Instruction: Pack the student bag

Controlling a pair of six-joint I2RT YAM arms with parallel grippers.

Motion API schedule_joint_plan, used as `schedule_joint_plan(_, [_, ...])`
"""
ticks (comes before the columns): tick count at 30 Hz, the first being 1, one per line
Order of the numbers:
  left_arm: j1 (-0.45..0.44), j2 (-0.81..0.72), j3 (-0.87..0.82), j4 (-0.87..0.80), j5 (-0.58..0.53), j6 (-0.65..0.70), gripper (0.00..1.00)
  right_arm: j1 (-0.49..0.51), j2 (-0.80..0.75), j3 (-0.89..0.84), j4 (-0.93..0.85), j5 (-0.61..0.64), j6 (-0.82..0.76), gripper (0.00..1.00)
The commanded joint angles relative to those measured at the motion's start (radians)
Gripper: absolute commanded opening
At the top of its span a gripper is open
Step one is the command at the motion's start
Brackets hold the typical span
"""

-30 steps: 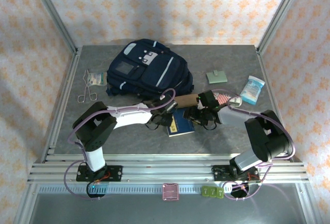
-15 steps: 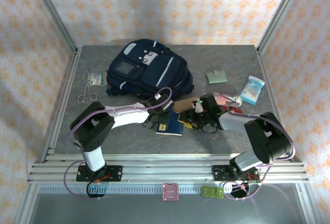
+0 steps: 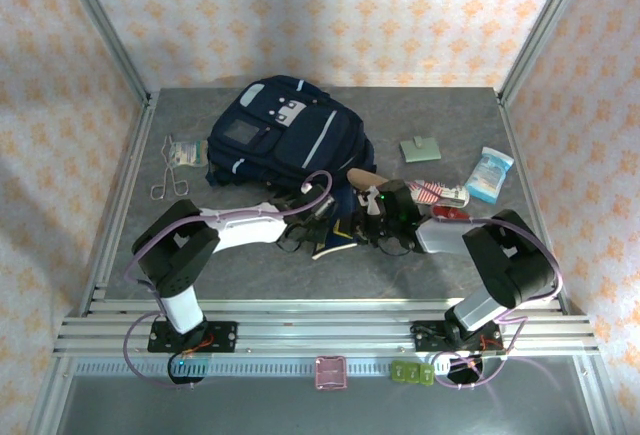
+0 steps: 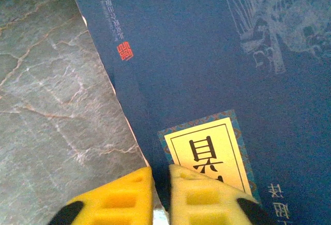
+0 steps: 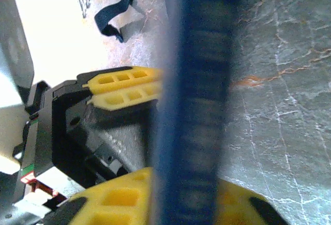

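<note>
Student bag, beyond jaws, only the right gripping book

We see bright, even overhead light with soft shadows, blown-out white glare on the right wrist view's left, and the blue book badly blurred there.

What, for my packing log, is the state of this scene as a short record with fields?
bag: student bag lies front up at the back of the table
book: blue book with a yellow label, in front of the bag, not yet packed
left hand: shut empty against the book's cover
right hand: shut on the same book, seen edge-on
loose items: metal scissors far left; brown case by the bag; blue-white packet far right
</note>
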Motion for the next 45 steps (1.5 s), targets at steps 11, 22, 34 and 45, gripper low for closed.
schedule_joint_plan(11, [0.099, -0.342, -0.045, -0.087, -0.035, -0.038, 0.52, 0.000, -0.121, 0.204, -0.152, 0.014, -0.144, 0.05])
schedule_joint_plan(22, [0.312, -0.554, -0.002, 0.065, 0.196, -0.025, 0.73, -0.008, -0.163, 0.398, -0.281, -0.043, -0.276, 0.05])
schedule_joint_plan(34, [0.470, -0.583, -0.081, 0.352, 0.627, -0.117, 0.76, -0.006, -0.209, 0.462, -0.130, -0.254, -0.252, 0.04])
schedule_joint_plan(45, [0.504, -0.565, -0.149, 0.625, 0.846, -0.247, 0.75, 0.005, -0.208, 0.472, -0.146, -0.284, -0.290, 0.04])
